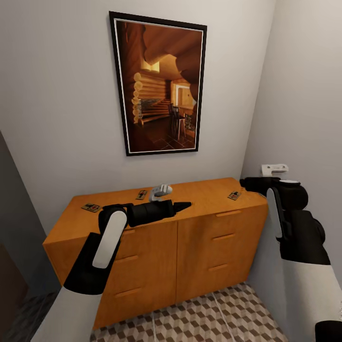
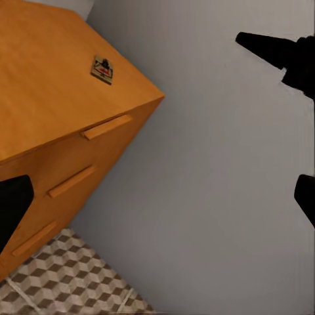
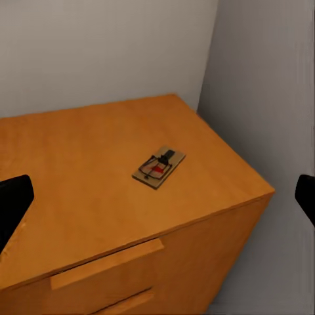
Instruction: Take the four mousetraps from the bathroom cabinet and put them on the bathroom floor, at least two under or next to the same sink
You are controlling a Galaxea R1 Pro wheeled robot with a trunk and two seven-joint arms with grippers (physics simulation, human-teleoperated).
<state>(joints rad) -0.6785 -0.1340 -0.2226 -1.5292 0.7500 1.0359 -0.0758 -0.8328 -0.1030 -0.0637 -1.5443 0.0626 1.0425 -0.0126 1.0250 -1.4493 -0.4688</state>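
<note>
Cabinet: low orange-brown wooden cabinet (image 1: 209, 247), frame centre.
Mousetraps: three small tan wooden mousetraps (image 1: 233, 195) (image 1: 90, 207) (image 1: 141, 194) on its top.
Left gripper (image 1: 187, 205): fingers spread, empty.
Right gripper (image 1: 244, 183): fingers spread, empty.

My head camera looks forward and down from above my two arms at the cabinet (image 1: 190, 237), which stands against the wall under a framed picture (image 1: 159, 85), with a strip of bathroom floor (image 1: 209, 313) along the lower edge. My left wrist camera sits to the left of the cabinet's right end, turned sideways, facing along my left pincer (image 2: 298, 118) at the corner, the drawer fronts and the grey side wall (image 2: 216, 197). My right wrist camera hovers near and above the same right end, looking down on its top. All three views share that right end and the mousetrap (image 3: 159, 167) lying on it.
</note>
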